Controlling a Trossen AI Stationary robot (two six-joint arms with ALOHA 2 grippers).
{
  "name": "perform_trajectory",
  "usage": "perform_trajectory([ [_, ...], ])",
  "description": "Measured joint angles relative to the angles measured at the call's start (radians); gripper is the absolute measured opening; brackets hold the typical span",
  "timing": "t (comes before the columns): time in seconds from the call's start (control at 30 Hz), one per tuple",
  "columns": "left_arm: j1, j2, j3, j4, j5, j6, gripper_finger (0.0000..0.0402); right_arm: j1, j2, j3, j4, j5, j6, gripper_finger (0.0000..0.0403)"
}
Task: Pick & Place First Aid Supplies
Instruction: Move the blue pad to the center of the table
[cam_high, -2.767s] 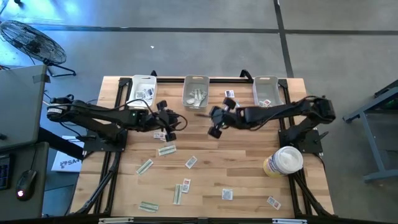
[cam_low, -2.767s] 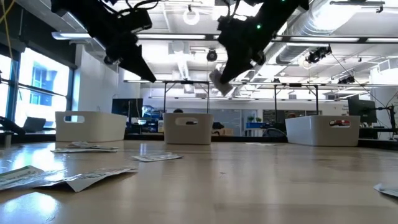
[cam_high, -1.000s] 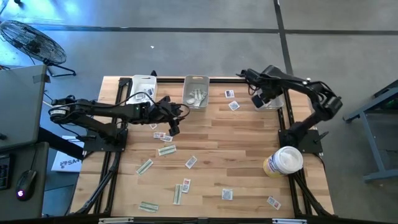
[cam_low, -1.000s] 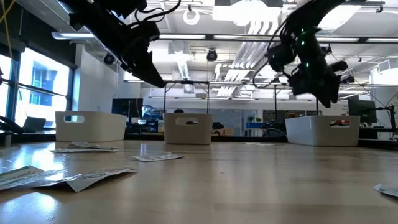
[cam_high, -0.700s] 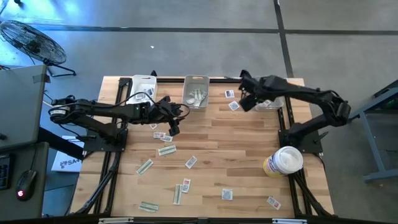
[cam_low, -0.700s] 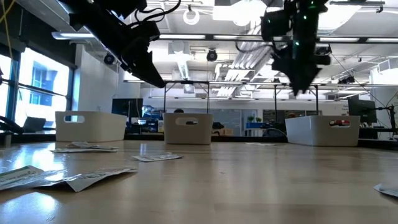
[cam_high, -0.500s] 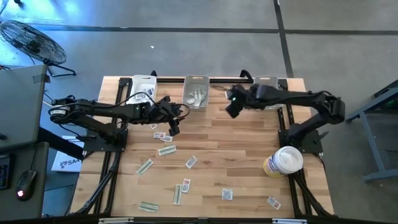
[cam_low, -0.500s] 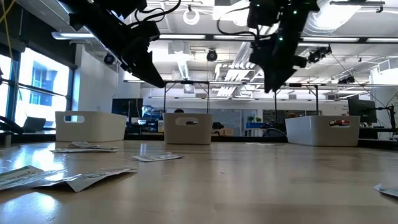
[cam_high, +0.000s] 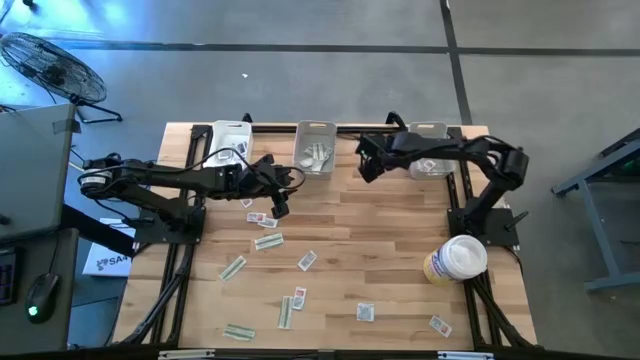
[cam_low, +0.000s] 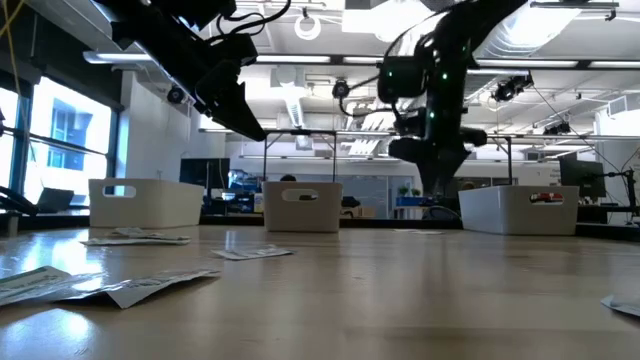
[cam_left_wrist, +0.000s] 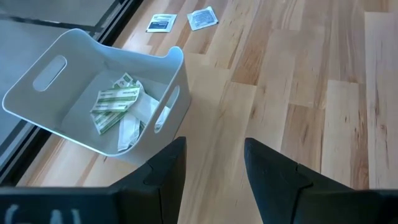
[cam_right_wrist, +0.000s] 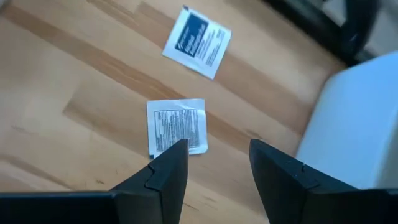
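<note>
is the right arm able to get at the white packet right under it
Probably yes. The right tool hangs open above the white packet, which lies flat on bare table; the bin stands off to one side.

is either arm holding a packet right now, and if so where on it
Nothing is held. The right end effector is open above a white packet lying on the table, and the left end effector is open and empty near the middle bin.

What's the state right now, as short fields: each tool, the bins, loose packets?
left tool: open, empty, above table near the middle bin
right tool: open, empty, over a white packet
middle bin contents: green strips
second packet: blue-marked, just beyond the first
loose packets: many scattered on front half of the table
</note>
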Motion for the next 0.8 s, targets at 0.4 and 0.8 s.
perform_trajectory([
  [0.4, 0.000, 0.000, 0.000, 0.000, 0.000, 0.000, 0.0159, -0.107, 0.105, 0.000, 0.041, -0.167, 0.071, 0.0165],
  [0.8, 0.000, 0.000, 0.000, 0.007, 0.000, 0.000, 0.0159, -0.101, 0.117, 0.000, 0.088, -0.161, -0.207, 0.0165],
])
